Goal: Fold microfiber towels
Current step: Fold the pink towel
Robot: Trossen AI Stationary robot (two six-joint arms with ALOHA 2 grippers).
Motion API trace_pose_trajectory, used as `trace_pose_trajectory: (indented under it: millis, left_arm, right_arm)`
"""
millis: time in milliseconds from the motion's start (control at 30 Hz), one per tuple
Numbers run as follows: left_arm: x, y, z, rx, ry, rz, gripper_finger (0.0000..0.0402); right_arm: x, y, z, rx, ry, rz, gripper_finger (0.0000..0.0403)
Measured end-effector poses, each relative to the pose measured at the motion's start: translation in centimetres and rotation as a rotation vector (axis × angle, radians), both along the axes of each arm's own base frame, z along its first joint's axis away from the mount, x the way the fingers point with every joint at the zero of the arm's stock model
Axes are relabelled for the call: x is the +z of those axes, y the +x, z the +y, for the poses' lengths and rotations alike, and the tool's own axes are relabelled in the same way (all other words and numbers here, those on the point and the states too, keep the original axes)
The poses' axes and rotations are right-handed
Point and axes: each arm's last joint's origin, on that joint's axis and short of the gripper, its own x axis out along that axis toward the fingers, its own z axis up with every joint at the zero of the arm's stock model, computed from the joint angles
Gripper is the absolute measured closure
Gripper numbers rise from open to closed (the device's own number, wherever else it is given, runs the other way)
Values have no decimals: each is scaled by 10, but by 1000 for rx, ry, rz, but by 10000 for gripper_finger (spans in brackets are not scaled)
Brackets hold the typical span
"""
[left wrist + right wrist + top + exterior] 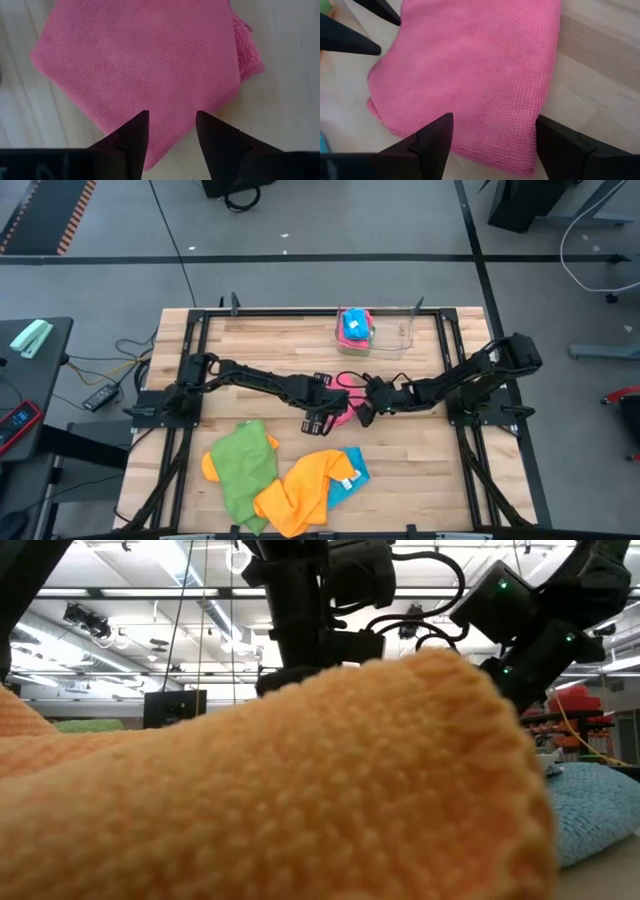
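- Both claws sit over the pink towel (347, 412) at mid-desk (420, 470), left claw (322, 418) and right claw (366, 408) facing each other across it.
- Left claw (171, 131): fingers a little apart, empty, tips just above one corner of the pink towel (150, 65).
- Right claw (492, 135): fingers wide apart, empty, hovering over the pink towel (475, 70) near its edge; the left claw's fingertips (380, 10) show at the far side.
- The towel looks already folded at least once: I see doubled layers at one edge in the left wrist view.
- For the next fold I want each claw to pinch only the corner in front of it, all layers, no wood.
- Lift low, carry both corners together, or the fold skews.
- Watch clearance, the claws are near each other.
- Green towel (243, 465), orange towel (305, 490) and blue towel (350, 477) are heaped at the near edge, unfolded.
- Folded stack (354, 330) sits in the clear tray (395, 338) at the far edge.
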Motion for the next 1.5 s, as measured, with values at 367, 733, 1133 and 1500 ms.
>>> trace_pose_trajectory:
  millis: [367,733,1133,1500]
  left_arm:
    - [-1,-5,0,22,-3,43,230]
    - [7,1,2,-11,43,-29,216]
    - [28,15,26,-50,-29,-235,178]
    - [36,29,48,-286,-185,-404,122]
  right_arm:
    - [-1,-1,-4,11,-6,20,239]
    - [4,-2,-1,213,-84,44,392]
    - [41,-12,18,504,-319,44,390]
    - [57,1,34,684,-523,120,390]
